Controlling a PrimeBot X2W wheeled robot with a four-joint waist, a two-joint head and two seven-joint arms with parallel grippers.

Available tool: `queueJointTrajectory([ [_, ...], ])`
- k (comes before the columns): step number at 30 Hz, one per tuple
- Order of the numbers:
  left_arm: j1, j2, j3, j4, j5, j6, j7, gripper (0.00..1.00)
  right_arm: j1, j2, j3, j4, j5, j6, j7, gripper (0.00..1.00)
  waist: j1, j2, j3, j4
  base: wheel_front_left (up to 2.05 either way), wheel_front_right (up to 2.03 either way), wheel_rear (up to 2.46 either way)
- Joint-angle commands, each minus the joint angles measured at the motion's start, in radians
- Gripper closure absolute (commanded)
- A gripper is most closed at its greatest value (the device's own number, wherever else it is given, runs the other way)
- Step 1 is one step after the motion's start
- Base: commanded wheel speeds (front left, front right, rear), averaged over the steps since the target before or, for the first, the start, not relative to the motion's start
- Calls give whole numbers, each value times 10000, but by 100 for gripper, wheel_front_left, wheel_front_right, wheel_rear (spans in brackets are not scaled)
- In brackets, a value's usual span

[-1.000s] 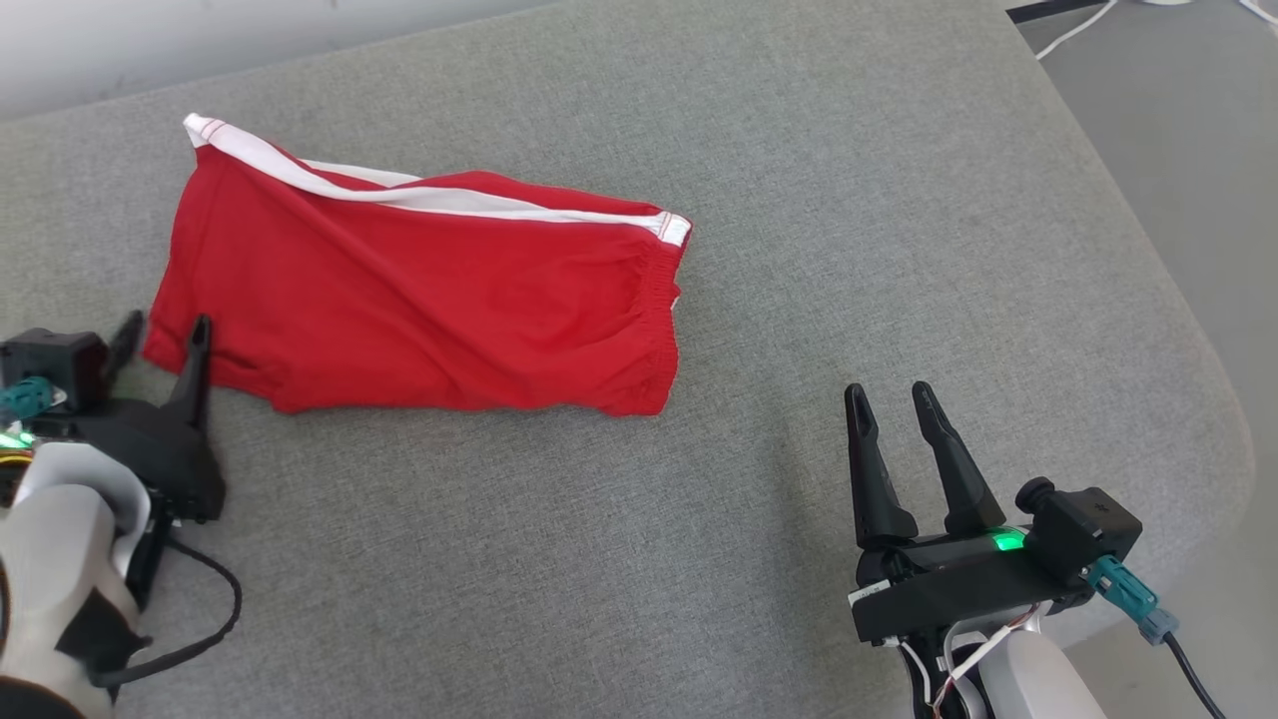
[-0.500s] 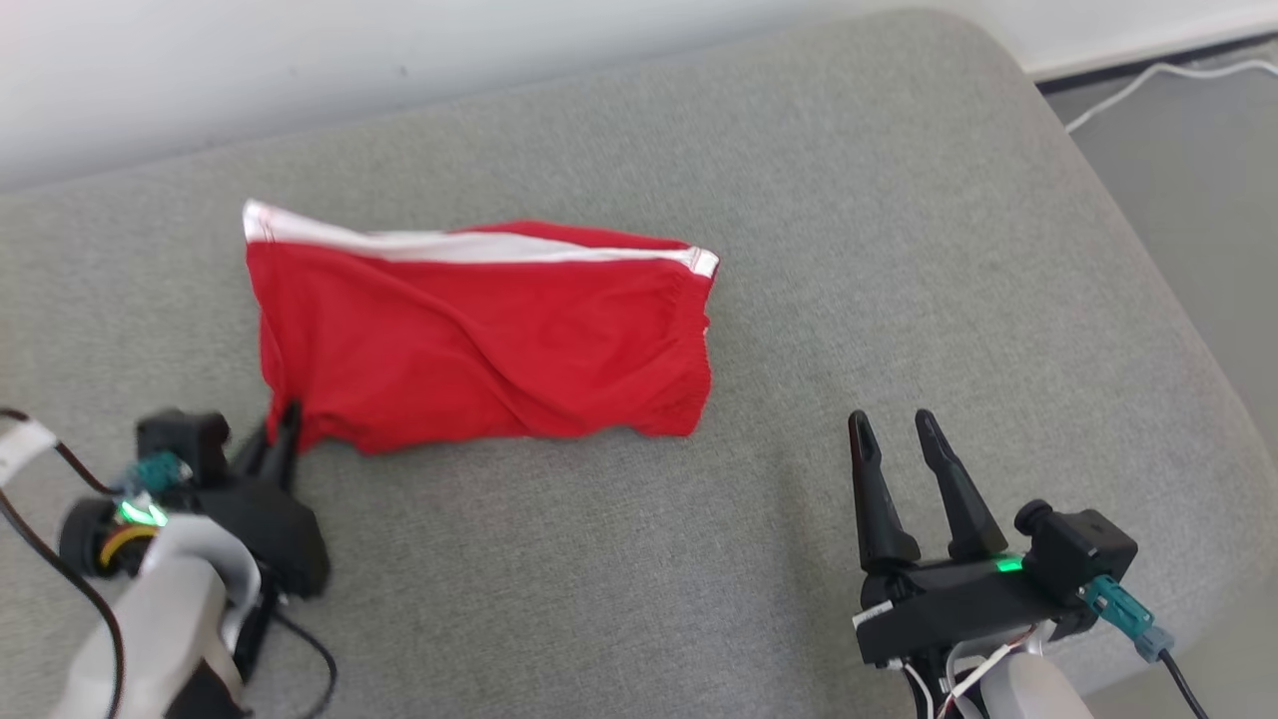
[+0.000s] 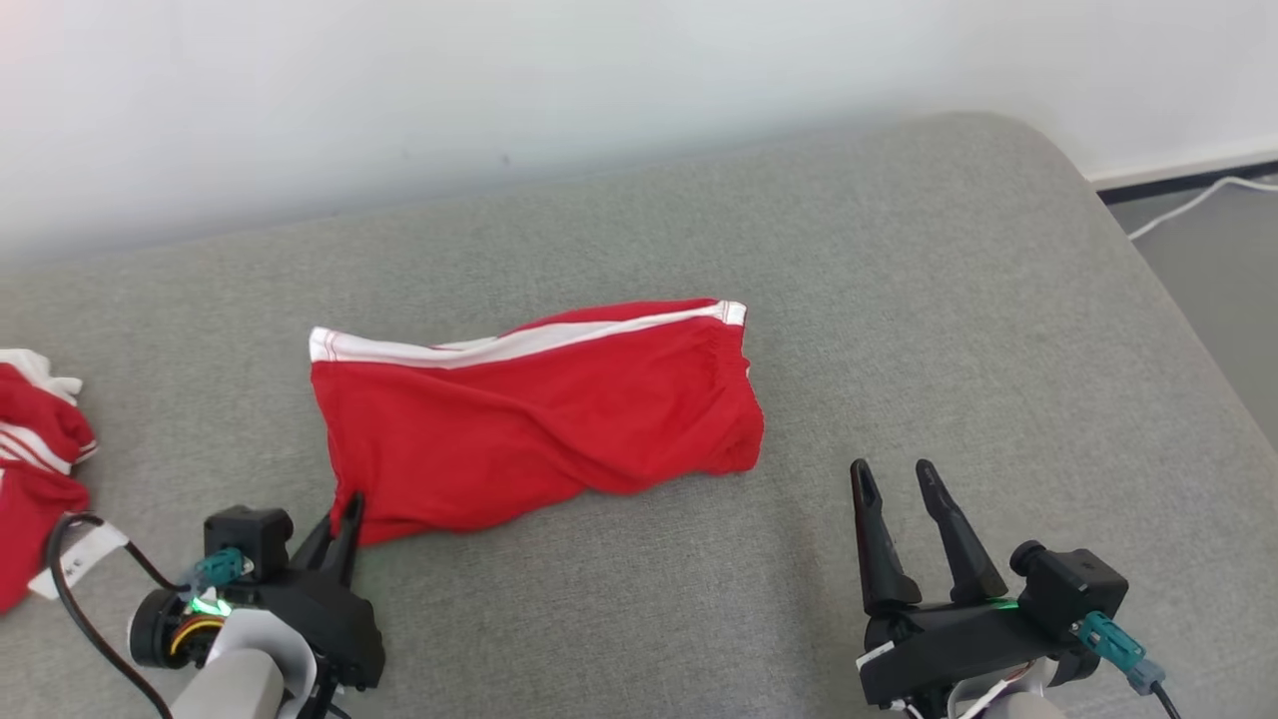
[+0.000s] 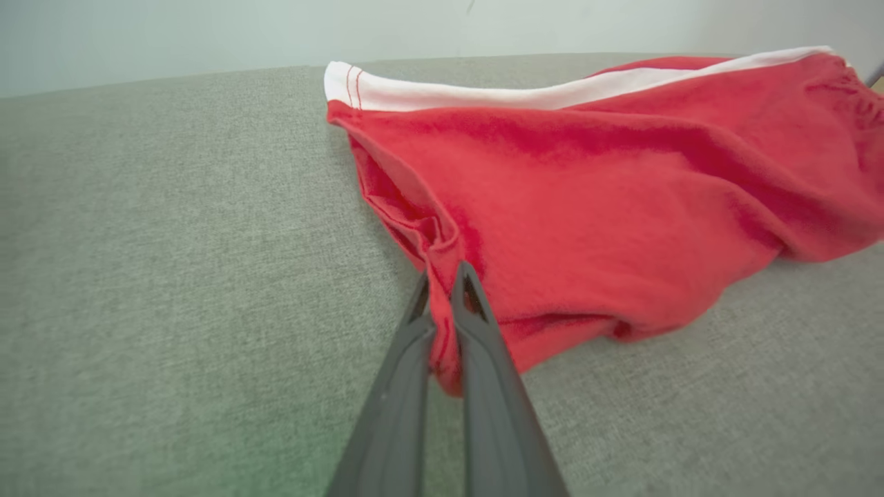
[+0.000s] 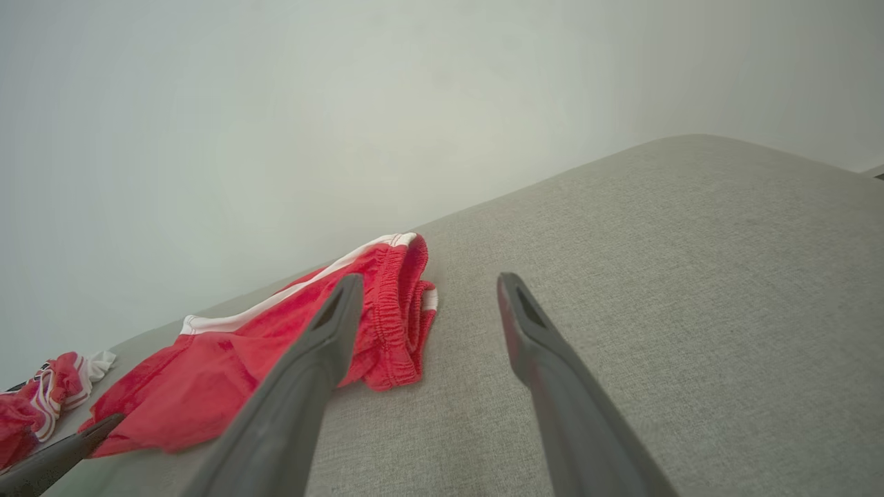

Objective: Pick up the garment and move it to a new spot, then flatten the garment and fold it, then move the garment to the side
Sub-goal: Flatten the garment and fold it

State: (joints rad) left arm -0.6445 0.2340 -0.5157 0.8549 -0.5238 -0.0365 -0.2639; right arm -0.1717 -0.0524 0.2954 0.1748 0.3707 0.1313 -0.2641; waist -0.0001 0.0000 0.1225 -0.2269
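Observation:
The garment (image 3: 529, 419) is a pair of red shorts with a white side stripe, lying folded on the grey cushion (image 3: 899, 300). My left gripper (image 3: 344, 509) is shut on the garment's near left corner; the left wrist view shows the red cloth (image 4: 552, 207) pinched between the two closed fingers (image 4: 442, 290). My right gripper (image 3: 894, 479) stands open to the right of the garment, apart from it, nothing between its fingers. In the right wrist view the garment's elastic waistband (image 5: 394, 304) lies ahead and left of the open gripper (image 5: 428, 290).
Another red and white piece of clothing (image 3: 35, 459) lies bunched at the far left edge. A pale wall (image 3: 499, 90) runs behind the cushion. The cushion's rounded right edge drops to a grey floor with a white cable (image 3: 1188, 200).
My left gripper shut on the garment's near left corner and drew it toward me and to the right. The head camera tilted up, so the whole picture shifted. The right gripper stayed open.

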Motion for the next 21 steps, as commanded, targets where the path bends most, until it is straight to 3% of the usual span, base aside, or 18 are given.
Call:
queueJointTrajectory([
  [1,202,2,57,-34,61,-12,-5,100,133,-43,53,36,31,-10,-7,0,1,0,-158,160,0,0,0],
  [10,675,-160,543,-444,450,-12,-5,100,-6,-163,211,148,111,-10,-7,0,1,0,-199,168,0,0,0],
  [11,661,-154,636,-583,545,51,-6,58,-8,-177,200,155,121,-10,-7,0,1,0,-201,174,0,0,0],
  [12,686,-160,753,-735,615,143,-6,0,-12,-188,189,158,126,-10,-7,0,1,0,-202,181,0,0,0],
  [15,984,-187,1076,-1245,855,233,-6,0,-4,-223,164,161,111,-10,-7,0,1,0,-232,219,0,0,0],
  [21,1814,-308,2272,-3447,1852,855,-6,0,12,-323,84,35,-51,-10,-7,0,1,0,-361,496,0,0,0],
])
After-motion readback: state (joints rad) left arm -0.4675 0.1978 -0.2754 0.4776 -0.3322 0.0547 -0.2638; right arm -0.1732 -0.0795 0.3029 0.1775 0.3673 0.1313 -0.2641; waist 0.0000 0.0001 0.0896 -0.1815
